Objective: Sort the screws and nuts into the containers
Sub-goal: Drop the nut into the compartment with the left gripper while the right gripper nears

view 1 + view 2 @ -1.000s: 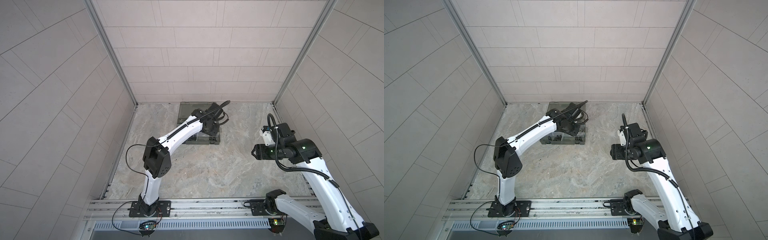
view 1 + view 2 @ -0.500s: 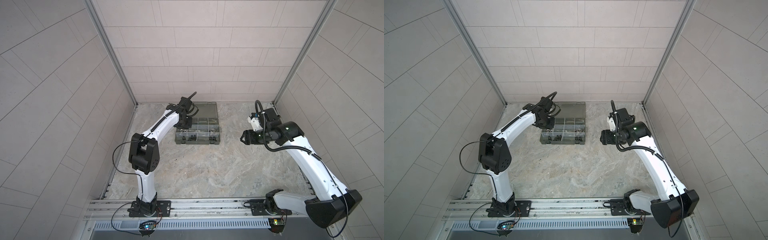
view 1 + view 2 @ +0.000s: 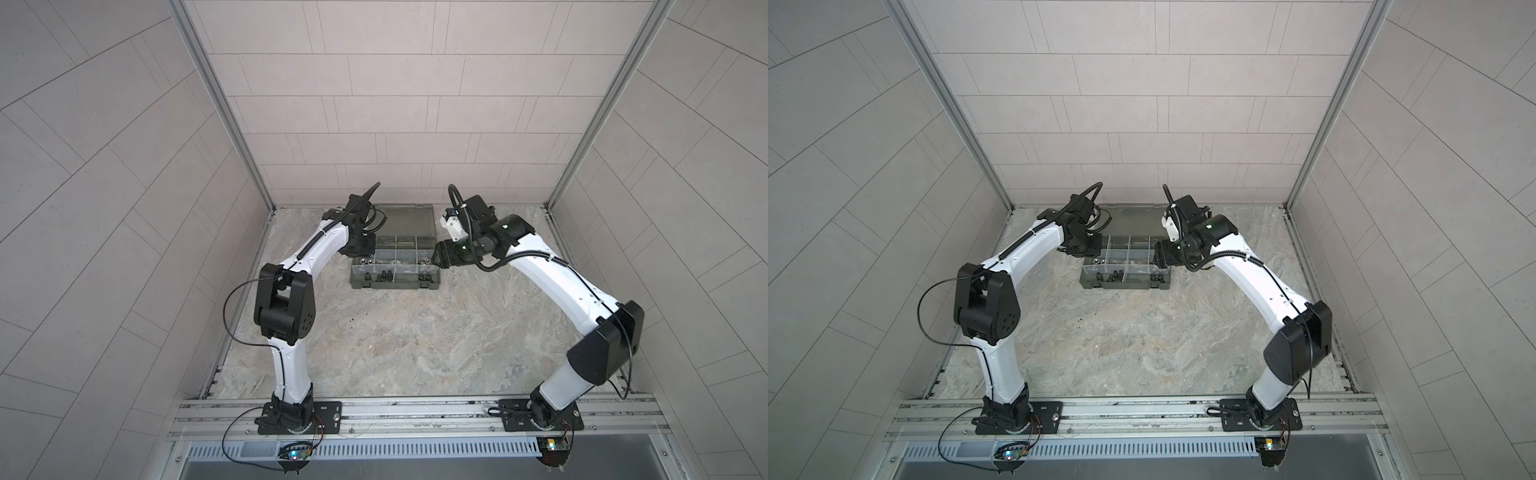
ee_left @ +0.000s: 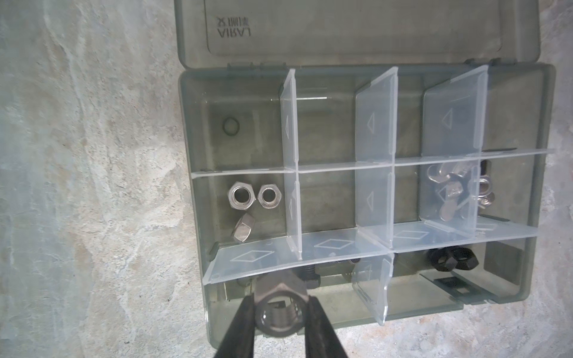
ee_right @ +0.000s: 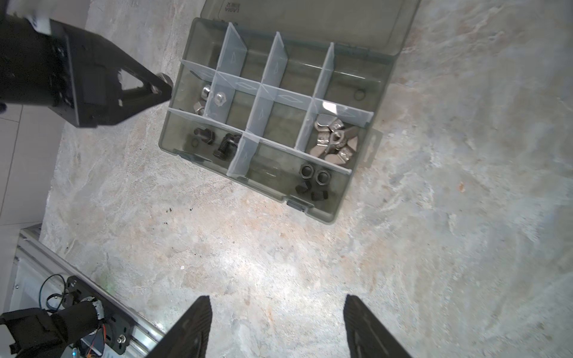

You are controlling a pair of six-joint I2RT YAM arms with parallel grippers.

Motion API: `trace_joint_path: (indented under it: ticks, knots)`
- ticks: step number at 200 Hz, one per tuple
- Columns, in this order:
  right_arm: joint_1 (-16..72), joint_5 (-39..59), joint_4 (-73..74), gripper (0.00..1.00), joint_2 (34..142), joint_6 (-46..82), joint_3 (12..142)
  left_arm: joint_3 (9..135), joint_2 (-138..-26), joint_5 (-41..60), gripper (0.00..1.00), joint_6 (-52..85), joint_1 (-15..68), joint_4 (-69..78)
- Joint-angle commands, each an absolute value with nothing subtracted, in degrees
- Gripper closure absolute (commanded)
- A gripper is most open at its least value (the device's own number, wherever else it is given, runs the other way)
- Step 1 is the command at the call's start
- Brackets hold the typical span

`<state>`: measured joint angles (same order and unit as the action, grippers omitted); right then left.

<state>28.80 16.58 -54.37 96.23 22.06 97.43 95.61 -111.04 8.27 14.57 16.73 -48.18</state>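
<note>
Your left gripper [image 4: 280, 299] is clamped on a silver nut [image 4: 280, 313], squeezing two opposite flats, with the hole facing the wrist camera. In both top views it hangs at the left end of the case [image 3: 395, 286], above the rim. I can't tell which cell it's over.

Your right gripper [image 5: 276, 297] has its jaws wide apart with nothing between them. It's over bare table [image 5: 279, 248] by the case's right end.

What's sitting around the held nut:
- Three hex nuts [image 4: 252, 198] are in the left cell of the middle row.
- Wing nuts [image 4: 449, 192] are piled in that row's right-end cell.
- Bolts [image 5: 217, 141] lie in the front-left cell.
- Black nuts [image 5: 316, 183] are front-right.

The pale dividers [image 4: 291, 155] stand about as tall as the case walls. In the left wrist view, the long one between the front and middle rows runs just past the held nut. The lid [image 4: 341, 31] lies open and flat behind the case, toward the back wall [image 3: 395, 166].

For room, the two grippers flank the case and sit well apart from each other. The table from the case's front down to the rail [image 3: 415, 409] carries only a few dark specks [image 5: 169, 210]. Both side walls are well apart from the case.
</note>
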Motion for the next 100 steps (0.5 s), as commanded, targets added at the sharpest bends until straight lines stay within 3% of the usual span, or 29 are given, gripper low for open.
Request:
trace_joint_path:
  ticks: [1, 49, 100]
  knots:
    - [30.0, 18.36, -54.05, 0.31, 100.97, 22.41, 102.48, 94.41, -111.53, 10.26, 0.82, 14.63, 16.0, -46.32]
    - [30.44, 20.82, -56.61, 0.31, 110.37, 22.5, 113.43, 93.7, -113.54, 10.51, 0.82, 15.46, 14.83, -44.15]
    - [30.59, 20.3, -58.18, 0.31, 111.28, 21.27, 114.53, 94.48, -115.95, 11.77, 0.78, 16.16, 13.88, -43.11]
